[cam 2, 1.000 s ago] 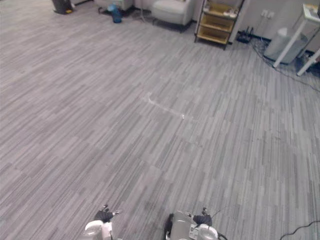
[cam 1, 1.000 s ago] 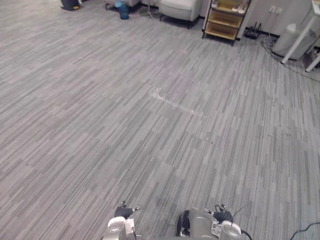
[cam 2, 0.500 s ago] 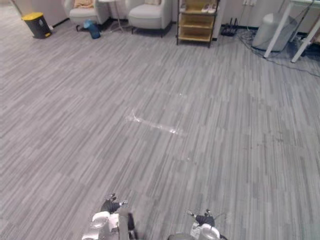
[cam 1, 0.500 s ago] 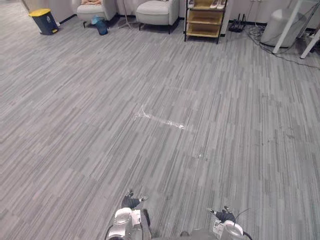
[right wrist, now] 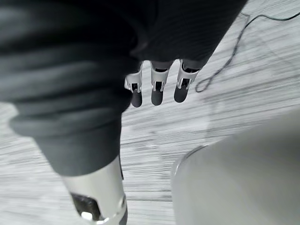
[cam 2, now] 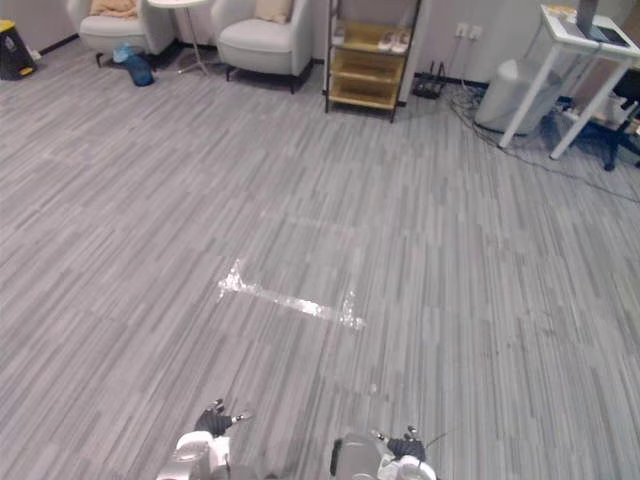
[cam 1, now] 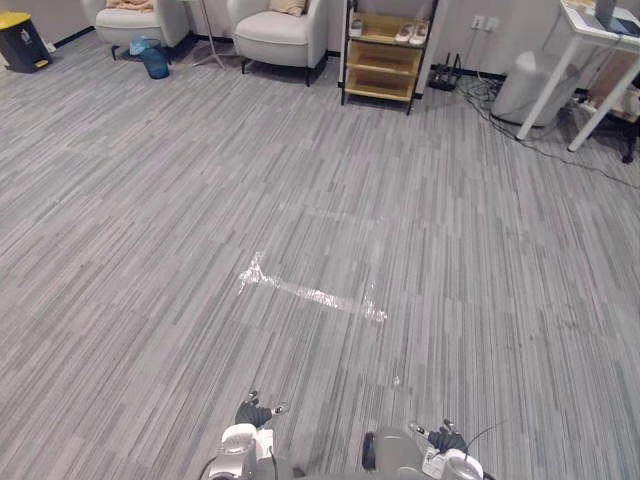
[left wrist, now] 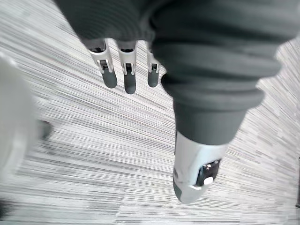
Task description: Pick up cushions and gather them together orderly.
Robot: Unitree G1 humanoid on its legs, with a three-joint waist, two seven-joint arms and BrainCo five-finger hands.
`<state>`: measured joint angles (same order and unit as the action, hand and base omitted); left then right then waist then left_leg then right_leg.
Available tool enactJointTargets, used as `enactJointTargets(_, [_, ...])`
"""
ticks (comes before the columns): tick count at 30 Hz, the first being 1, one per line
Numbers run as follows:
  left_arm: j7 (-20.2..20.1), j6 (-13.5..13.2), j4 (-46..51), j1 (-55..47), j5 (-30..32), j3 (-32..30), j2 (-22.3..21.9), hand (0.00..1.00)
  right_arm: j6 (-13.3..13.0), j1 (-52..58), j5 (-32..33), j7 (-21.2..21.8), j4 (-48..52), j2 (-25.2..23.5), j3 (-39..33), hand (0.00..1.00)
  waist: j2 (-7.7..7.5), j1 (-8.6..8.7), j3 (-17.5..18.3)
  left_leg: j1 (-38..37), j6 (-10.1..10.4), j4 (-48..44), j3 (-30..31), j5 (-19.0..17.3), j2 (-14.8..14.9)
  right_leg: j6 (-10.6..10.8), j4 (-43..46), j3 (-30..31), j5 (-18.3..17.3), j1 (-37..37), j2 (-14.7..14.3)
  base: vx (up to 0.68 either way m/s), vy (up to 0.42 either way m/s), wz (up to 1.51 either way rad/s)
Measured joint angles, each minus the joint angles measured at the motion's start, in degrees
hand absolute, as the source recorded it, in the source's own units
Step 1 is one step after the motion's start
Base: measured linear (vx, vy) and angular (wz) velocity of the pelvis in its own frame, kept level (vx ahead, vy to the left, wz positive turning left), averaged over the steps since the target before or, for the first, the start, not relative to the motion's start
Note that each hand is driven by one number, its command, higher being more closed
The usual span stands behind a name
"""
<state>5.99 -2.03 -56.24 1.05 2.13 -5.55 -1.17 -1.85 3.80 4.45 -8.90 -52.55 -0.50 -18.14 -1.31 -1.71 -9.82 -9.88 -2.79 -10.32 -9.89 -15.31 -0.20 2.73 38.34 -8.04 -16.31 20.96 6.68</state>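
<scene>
Search step, nothing gathered yet. Low in front, left hand (left wrist: 124, 75) and right hand (right wrist: 157, 91) with fingers straight, holding nothing. Past floor tape (cam 1: 310, 292), a tan cushion (cam 1: 288, 6) resting on a far armchair (cam 1: 268, 30). Next: walk over, reach for it.

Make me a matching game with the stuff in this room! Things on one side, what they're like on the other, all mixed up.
Things:
1. armchair beside the shelf
2. shelf
3. tape
4. bin

What they're like:
A. yellow lid
B. stuck flat on the floor
C. tan cushion on it
D. shoes on top

Pairs: 1-C, 2-D, 3-B, 4-A
</scene>
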Motion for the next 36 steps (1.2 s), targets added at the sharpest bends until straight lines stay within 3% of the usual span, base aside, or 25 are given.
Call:
enactJointTargets(1, [-0.06,-0.17,-0.24,-0.10,0.06,1.10,0.39,0.00,-0.05,-0.35,-0.01,-0.03,-0.47,0.05,-0.54,0.00,-0.19,1.02,0.22,-2.06,2.09,1.70,1.88,-1.22,0.52,-0.28,-14.99,2.01,8.15,-0.10,-1.36,0.54,-0.189,0.82])
enactJointTargets(2, [-0.08,-0.17,-0.59,-0.27,0.09,1.24,0.42,0.00,-0.07,-0.44,0.00,-0.01,-0.86,0.12,-1.06,0.00,-0.05,1.24,0.15,-2.70,2.89,1.97,2.89,-1.83,0.52,-0.68,-15.24,2.47,12.29,-0.16,-1.67,0.68,-0.248,0.80])
enactJointTargets(3, [-0.07,-0.05,-1.46,-0.20,0.11,0.60,-0.78,0.00,-0.01,-1.14,-0.01,-0.08,-1.35,0.82,-1.91,0.00,1.69,0.93,0.65,-4.38,4.08,1.73,4.35,-2.51,2.80,-3.67,-12.27,2.12,12.09,-0.28,-3.09,0.58,-0.221,0.38])
enactJointTargets(4, [-0.08,-0.09,-1.26,-0.77,0.12,-0.19,-1.39,0.00,0.18,-1.44,0.01,-0.12,-1.32,1.10,-1.92,0.00,2.56,0.87,0.92,-1.81,4.45,-4.73,4.83,-2.26,3.95,-4.61,-9.86,1.43,8.47,-0.58,-3.08,0.57,-0.242,0.31])
enactJointTargets(5, [-0.06,-0.09,-1.23,-0.65,0.12,-0.23,-1.50,0.00,0.17,-1.43,0.04,-0.12,-1.32,1.06,-1.90,0.00,2.80,1.07,0.80,-0.64,4.53,-8.13,5.21,-2.16,4.24,-4.64,-9.48,0.83,7.47,-1.19,-2.99,0.56,-0.260,0.43])
enactJointTargets(6, [-0.09,-0.06,-1.19,-0.47,0.15,-1.29,-1.89,0.00,0.14,-1.44,0.16,-0.13,-0.84,1.01,-1.75,0.00,4.20,1.59,0.21,5.05,5.16,-23.96,5.82,0.52,6.12,-5.54,-10.07,-0.91,5.10,-4.90,-3.73,0.53,-0.259,0.28])
enactJointTargets(7, [-0.18,-0.02,-0.64,-0.76,0.15,-2.50,-1.94,0.00,0.19,-1.41,0.28,-0.18,-0.75,1.28,-1.17,0.00,4.68,1.07,-0.07,10.92,5.48,-38.21,5.73,7.61,8.78,-6.65,-11.92,-1.11,3.90,-9.05,-4.88,0.52,-0.238,0.15])
enactJointTargets(9, [-0.07,-0.11,1.01,-1.34,0.15,-3.00,-1.79,0.00,0.13,-1.32,0.59,-0.58,-0.74,1.24,0.24,0.00,4.75,0.38,-0.44,17.39,5.07,-51.63,4.01,7.28,12.12,-7.70,-16.12,-1.01,2.62,-16.33,-6.56,0.47,-0.165,-0.15])
enactJointTargets(11, [-0.11,-0.18,2.43,-1.30,0.19,-2.45,-1.68,0.00,0.17,-0.85,0.88,-0.76,-0.73,0.76,0.95,0.00,4.01,-0.28,-0.49,22.03,4.91,-53.21,1.97,5.95,12.89,-7.63,-20.05,-0.95,2.05,-21.81,-6.42,0.45,-0.124,-0.09])
enactJointTargets(13, [-0.17,-0.45,3.82,-1.34,0.21,-1.21,-1.86,0.00,0.24,-0.53,2.48,-0.79,-0.63,0.45,1.05,0.00,3.50,-1.28,-0.17,25.98,4.74,-46.06,-1.64,4.39,12.60,-6.98,-23.82,-0.65,1.63,-26.08,-5.83,0.39,-0.059,-0.09])
enactJointTargets(15, [-0.23,-1.13,4.28,-1.24,0.19,-1.26,-1.87,0.00,0.50,-0.68,2.50,-0.94,-0.58,0.17,0.45,0.00,3.30,-1.73,-0.39,27.89,5.14,-25.19,-4.64,4.05,9.18,-5.55,-27.06,-0.13,0.80,-30.88,-4.77,0.47,0.017,-0.06])
enactJointTargets(16, [-0.22,-1.21,4.36,-1.26,0.19,-1.25,-1.88,0.00,0.49,-0.69,2.50,-0.96,-0.58,0.17,0.29,0.00,3.23,-1.85,-0.42,27.80,5.45,-21.03,-4.53,4.48,8.16,-5.19,-27.45,0.12,0.54,-31.40,-4.55,0.47,0.072,-0.24])
enactJointTargets(17, [-0.18,-1.37,4.40,-1.45,0.18,-1.20,-1.86,0.00,0.48,-0.79,2.46,-1.00,-0.79,0.45,0.14,0.00,3.27,-2.16,-0.23,26.86,6.63,-10.36,-3.51,7.36,5.71,-4.08,-28.79,1.04,-0.35,-32.51,-4.25,0.45,0.136,-0.54])
enactJointTargets(18, [-0.11,-1.46,4.13,-1.76,0.03,-1.10,-1.82,0.00,0.53,-1.33,2.34,-1.00,-1.54,0.72,0.12,0.00,3.70,-2.41,0.04,26.84,5.79,-5.51,-1.58,11.85,4.46,-3.26,-29.73,2.96,-1.70,-33.88,-4.66,0.55,0.190,-0.60])
enactJointTargets(20, [-0.16,-1.44,3.74,-1.68,0.09,-1.25,-1.36,0.00,0.84,-1.62,2.32,-1.02,-2.50,0.36,0.18,0.00,2.48,-2.55,0.97,26.87,3.33,-6.98,-0.47,15.64,2.72,-1.94,-29.68,4.88,-3.08,-35.21,-3.30,0.49,0.185,-0.44])
enactJointTargets(21, [-0.16,-1.41,3.67,-1.67,0.09,-1.26,-0.66,0.00,0.85,-1.11,2.20,-0.97,-2.52,-0.66,0.24,0.00,0.40,-2.17,1.87,26.93,1.91,-8.86,-1.43,13.06,1.44,-1.49,-27.65,6.26,-3.29,-34.69,-1.50,0.57,0.175,-0.25])
enactJointTargets(23, [-0.29,-1.36,3.29,-1.67,0.08,-1.08,0.01,0.00,0.89,0.30,1.61,-0.88,-2.52,-1.44,0.25,0.00,-1.12,-2.54,3.10,26.24,1.33,-11.03,-2.55,9.87,0.42,-1.36,-18.23,9.16,-3.20,-31.18,-0.17,0.53,0.188,-0.10])
enactJointTargets(25, [-0.55,-1.19,2.84,-1.11,0.05,-0.11,0.69,0.00,0.79,0.90,0.04,-0.46,-2.29,-1.69,0.36,0.00,-2.12,-2.17,2.48,22.03,1.14,-11.30,-2.85,5.49,-0.73,5.12,3.03,10.84,0.71,-22.97,0.97,0.53,0.204,-0.13])
enactJointTargets(26, [-0.56,-0.74,1.80,-0.75,0.06,-0.11,0.86,0.00,0.72,0.76,0.02,-0.14,-2.17,-1.52,0.32,0.00,-2.03,-2.05,2.16,18.44,1.21,-10.80,-2.96,3.58,-1.30,6.09,13.16,11.23,0.76,-18.76,1.28,0.45,0.139,-0.26])
enactJointTargets(29, [-0.56,-0.12,0.26,-0.84,0.06,0.47,0.90,0.00,0.40,0.73,0.00,0.16,-1.87,-0.77,0.48,0.00,-1.23,-1.43,1.78,9.11,1.51,-6.08,-3.91,1.76,-1.26,2.92,17.76,6.79,-2.73,-11.63,1.44,0.46,0.082,-0.14])
enactJointTargets(30, [-0.56,-0.08,-0.39,-0.62,0.06,0.51,0.81,0.00,0.27,0.69,-0.01,0.22,-1.97,-0.55,0.37,0.00,-1.04,-1.12,1.80,5.95,1.53,-3.33,-3.92,1.73,-0.84,1.01,12.31,3.14,-4.04,-8.40,1.37,0.39,-0.013,0.05])
enactJointTargets(32, [-0.57,-0.06,-0.78,-0.59,0.07,0.57,0.53,0.00,0.16,0.20,-0.03,0.34,-2.13,0.24,0.29,0.00,-0.10,-1.04,1.43,3.37,2.13,-0.59,-3.88,1.40,0.35,0.27,1.90,-0.78,-3.45,-4.81,0.58,0.47,-0.048,0.06])
enactJointTargets(34, [-0.59,-0.10,-1.54,-0.60,0.08,1.36,0.87,0.00,0.17,-0.74,-0.01,0.39,-2.35,0.86,0.02,0.00,0.82,-0.41,0.86,0.86,3.24,1.14,-3.37,0.81,1.65,-0.72,-14.89,-0.86,4.20,-2.98,-1.75,0.49,-0.095,0.18])
enactJointTargets(35, [-0.63,-0.11,-1.83,-0.73,0.10,1.49,1.03,0.00,0.15,-0.74,-0.03,0.41,-2.53,0.93,-0.06,0.00,0.78,-0.15,0.84,0.18,4.36,1.40,-2.53,0.15,1.82,-1.45,-20.03,-0.09,11.57,-3.36,-2.48,0.52,-0.177,0.38])
enactJointTargets(36, [-0.63,-0.09,-2.39,-0.78,0.13,0.91,0.82,0.00,0.15,-1.04,-0.03,0.47,-3.15,1.20,-1.14,0.00,1.73,0.23,0.87,-1.50,5.39,1.05,-0.58,-0.49,3.27,-3.95,-20.34,0.45,15.76,-5.23,-3.65,0.63,-0.217,0.42])
